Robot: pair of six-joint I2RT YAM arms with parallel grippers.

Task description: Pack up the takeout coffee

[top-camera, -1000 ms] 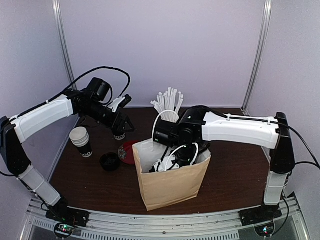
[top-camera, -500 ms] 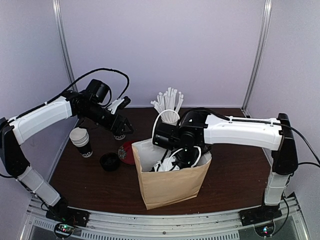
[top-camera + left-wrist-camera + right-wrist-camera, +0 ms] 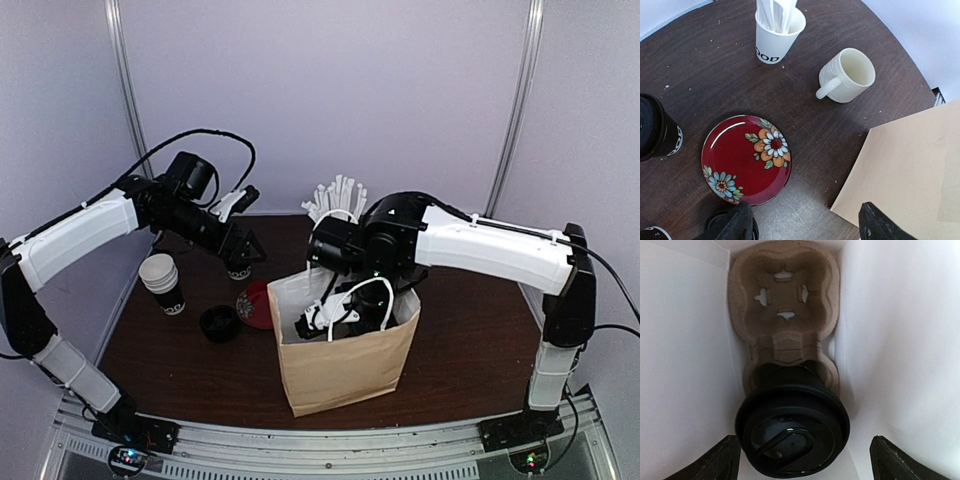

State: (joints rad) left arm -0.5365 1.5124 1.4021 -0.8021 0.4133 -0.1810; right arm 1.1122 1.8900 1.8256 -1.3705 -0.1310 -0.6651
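Left arm (image 3: pixel 85 230) and right arm (image 3: pixel 490 250) white-shelled, black joints, looping black cables

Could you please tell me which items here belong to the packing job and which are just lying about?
Job: black-lidded paper coffee cup in the moulded cardboard carrier; brown paper bag around them; second black-lidded, black-banded cup.
Lying about: red floral plate; cream ribbed ceramic mug; white paper cup of white straws.

Dark table (image 3: pixel 710 75) — paper bag (image 3: pixel 340 365), floral plate (image 3: pixel 746 159), ribbed mug (image 3: pixel 847 75), straw cup (image 3: pixel 775 37), seemingly lidded coffee cup (image 3: pixel 660 135)
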